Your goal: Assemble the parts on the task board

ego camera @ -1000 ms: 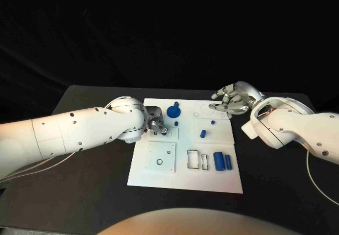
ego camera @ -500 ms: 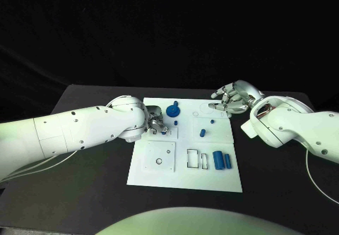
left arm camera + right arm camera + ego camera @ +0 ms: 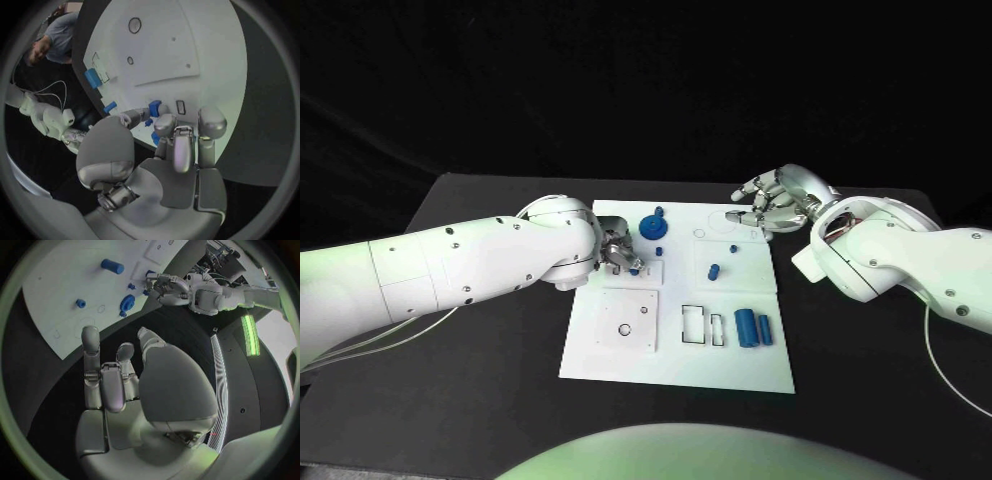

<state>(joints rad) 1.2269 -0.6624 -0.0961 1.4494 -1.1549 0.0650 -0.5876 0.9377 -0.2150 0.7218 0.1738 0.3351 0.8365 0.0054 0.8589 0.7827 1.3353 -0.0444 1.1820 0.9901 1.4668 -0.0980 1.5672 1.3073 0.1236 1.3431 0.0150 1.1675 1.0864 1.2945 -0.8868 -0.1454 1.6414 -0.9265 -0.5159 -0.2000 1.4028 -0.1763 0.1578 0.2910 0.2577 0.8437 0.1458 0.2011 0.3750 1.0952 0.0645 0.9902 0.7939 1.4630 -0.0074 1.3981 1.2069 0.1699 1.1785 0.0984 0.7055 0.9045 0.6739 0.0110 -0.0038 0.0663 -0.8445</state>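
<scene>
Hovering over the left edge of the task board, the left hand has its fingers bent down toward the board, with small blue parts right at their tips; whether they actually pinch one of these I cannot tell. The white board lies in the middle of the black surface, its long sides running from the near edge toward the far edge.

The right hand sits over the board's far right corner, fingers curled loosely inward and a little apart, with nothing between them.

On the board, a round blue disc with a knob stands near the far edge, just beside the left hand. A small blue peg lies near the middle, and a tiny blue stud sits a little farther back. Two blue cylinders lie side by side near the right edge, next to a pair of rectangular slots. A square plate outline with a small round hole occupies the near left part.
</scene>
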